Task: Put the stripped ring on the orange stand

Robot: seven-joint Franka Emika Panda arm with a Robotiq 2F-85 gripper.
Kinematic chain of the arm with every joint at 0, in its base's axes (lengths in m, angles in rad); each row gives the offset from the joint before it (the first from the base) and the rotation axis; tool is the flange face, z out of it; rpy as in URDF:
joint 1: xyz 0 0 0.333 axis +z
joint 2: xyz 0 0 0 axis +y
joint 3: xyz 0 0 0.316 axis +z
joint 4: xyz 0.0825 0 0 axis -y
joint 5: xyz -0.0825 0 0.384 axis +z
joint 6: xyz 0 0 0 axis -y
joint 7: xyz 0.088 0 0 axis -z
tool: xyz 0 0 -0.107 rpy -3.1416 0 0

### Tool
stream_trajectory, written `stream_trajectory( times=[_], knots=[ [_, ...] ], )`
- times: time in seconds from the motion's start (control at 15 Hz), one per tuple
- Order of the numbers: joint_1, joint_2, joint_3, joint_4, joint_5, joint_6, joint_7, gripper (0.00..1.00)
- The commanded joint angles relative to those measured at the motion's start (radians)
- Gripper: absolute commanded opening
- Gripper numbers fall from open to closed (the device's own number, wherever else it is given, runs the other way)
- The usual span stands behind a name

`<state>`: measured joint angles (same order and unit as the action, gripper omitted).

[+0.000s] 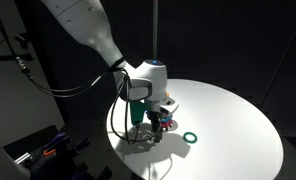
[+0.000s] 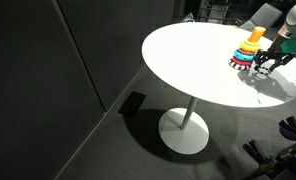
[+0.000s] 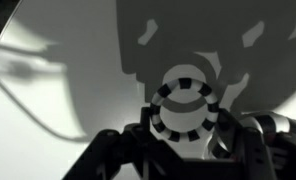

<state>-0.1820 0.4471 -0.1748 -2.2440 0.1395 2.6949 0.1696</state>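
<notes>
The striped ring point(image 3: 188, 105), black and white, sits between my gripper's point(image 3: 188, 128) two dark fingers in the wrist view. Its shadow falls on the white table below, so it is held off the surface. In an exterior view the gripper point(image 2: 269, 66) hangs just beside the orange stand point(image 2: 255, 37), an upright orange peg rising from a stack of coloured rings point(image 2: 244, 58). In an exterior view the gripper point(image 1: 154, 124) is low over the table, and only a bit of the ring stack point(image 1: 167, 124) shows beside it; the peg is hidden there.
A plain dark green ring point(image 1: 191, 138) lies flat on the round white table point(image 1: 228, 115) close to the gripper. The table point(image 2: 188, 60) stands on a single pedestal foot. Cables hang from the arm near the table's edge point(image 1: 118, 125).
</notes>
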Motion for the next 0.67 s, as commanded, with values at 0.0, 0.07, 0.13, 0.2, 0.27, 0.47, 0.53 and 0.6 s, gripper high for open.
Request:
stream_trajectory(
  times=[0.0,0.07,0.13,0.2,0.27,0.47,0.53,0.6],
  knots=[
    [0.015,-0.093,-0.021,-0.016,-0.012,-0.061,0.023,0.41],
    [0.020,-0.115,-0.027,-0.017,-0.020,-0.074,0.029,0.41],
    [0.022,-0.133,-0.031,-0.016,-0.023,-0.087,0.031,0.41],
    [0.026,-0.156,-0.036,-0.017,-0.030,-0.100,0.036,0.41],
    [0.029,-0.176,-0.040,-0.017,-0.035,-0.112,0.039,0.41],
    [0.028,-0.238,-0.043,-0.016,-0.048,-0.146,0.046,0.41],
    [0.028,-0.255,-0.043,-0.013,-0.051,-0.153,0.051,0.41],
    [0.026,-0.268,-0.041,-0.009,-0.051,-0.159,0.055,0.41]
  ],
)
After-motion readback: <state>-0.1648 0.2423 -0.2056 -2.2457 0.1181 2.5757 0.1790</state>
